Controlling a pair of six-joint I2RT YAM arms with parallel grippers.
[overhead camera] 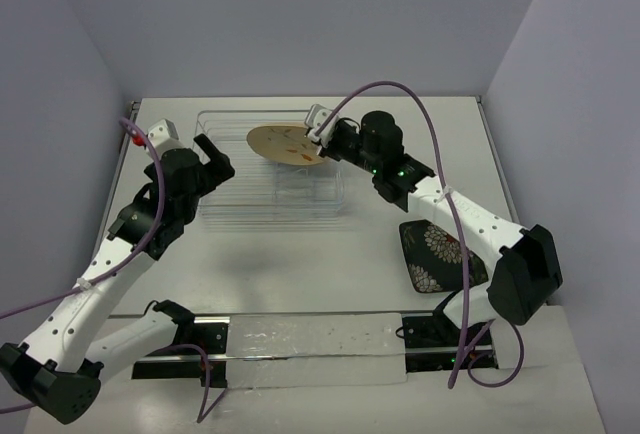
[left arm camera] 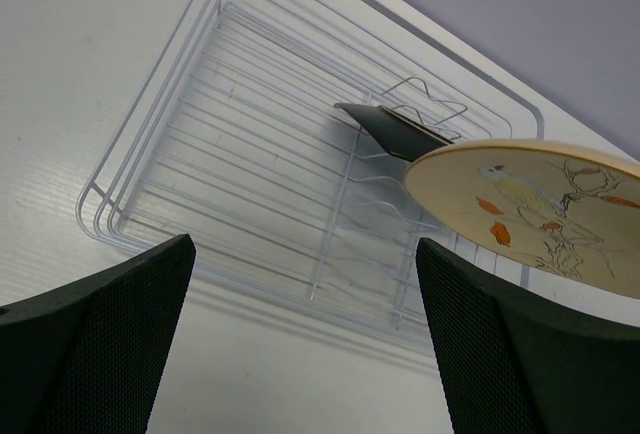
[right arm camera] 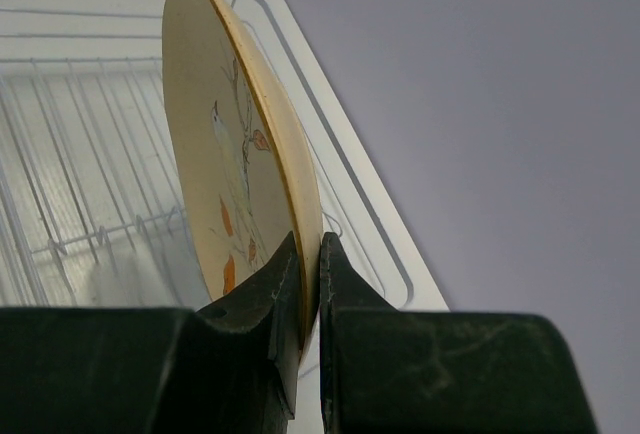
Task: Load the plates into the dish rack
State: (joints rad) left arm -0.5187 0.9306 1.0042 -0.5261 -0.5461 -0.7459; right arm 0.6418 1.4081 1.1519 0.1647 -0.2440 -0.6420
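The left arm point(overhead camera: 118, 246) reaches forward with its elbow bent, and the left gripper point(overhead camera: 216, 157) has its fingers spread wide. The right arm point(overhead camera: 470, 219) stretches inward, the right gripper point(overhead camera: 322, 141) pinched tight on the cream plate point(overhead camera: 278, 141) at its rim.

Both arms same build: white link shells, black joint housings, black bases – left arm point(overhead camera: 60, 319) left of the dish rack point(overhead camera: 270, 212), right arm point(overhead camera: 470, 219) right of it. Purple cable point(overhead camera: 420, 104) runs along each; green LEDs point(overhead camera: 385, 168) lit on the right arm's black joint nearest the rack, red cap point(overhead camera: 130, 137) on the left arm's rack-side end. Left arm's finger pads point(left arm camera: 95, 349) black, fine mesh texture.
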